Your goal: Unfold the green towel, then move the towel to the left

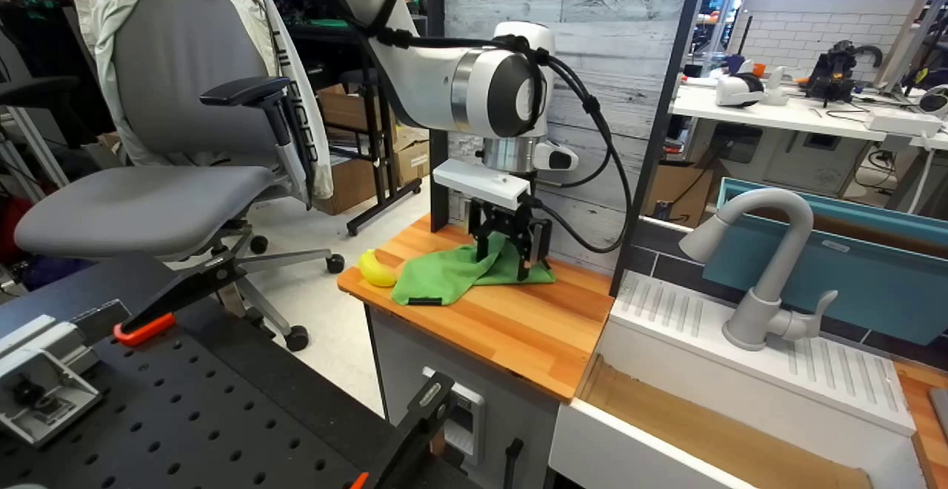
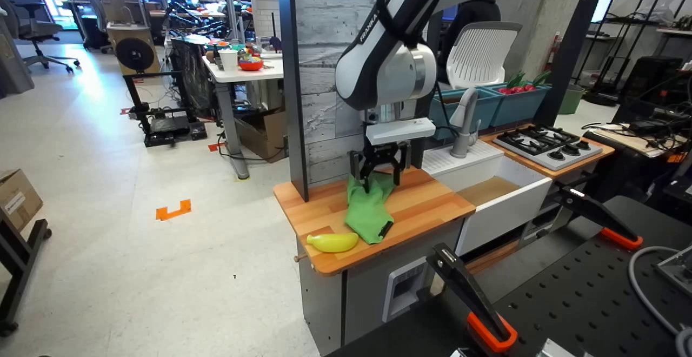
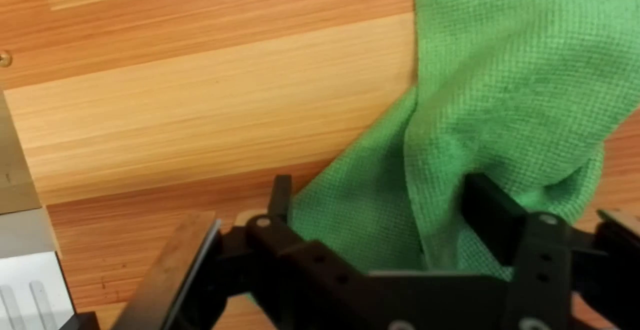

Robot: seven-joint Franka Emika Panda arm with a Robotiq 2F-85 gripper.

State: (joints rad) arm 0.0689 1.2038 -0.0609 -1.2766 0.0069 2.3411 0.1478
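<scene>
See wooden counter (image 1: 511, 335); on it, green towel (image 2: 369, 209), creased and overlapped. Looks only partly unfolded; likely needs more spreading, then leftward move. Has gripper (image 3: 380, 187) low over towel, spread wide, gripping nothing; can't tell contact. Includes yellow banana (image 2: 333, 242) just beside towel.

Free countertop (image 1: 511, 326) between towel (image 1: 444, 270) and sink (image 1: 666, 364), banana (image 1: 378, 270) near one corner, panel (image 1: 633, 81) behind.

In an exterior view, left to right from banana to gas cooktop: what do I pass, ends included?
Yellow banana → green towel → gray faucet → gas cooktop.
</scene>
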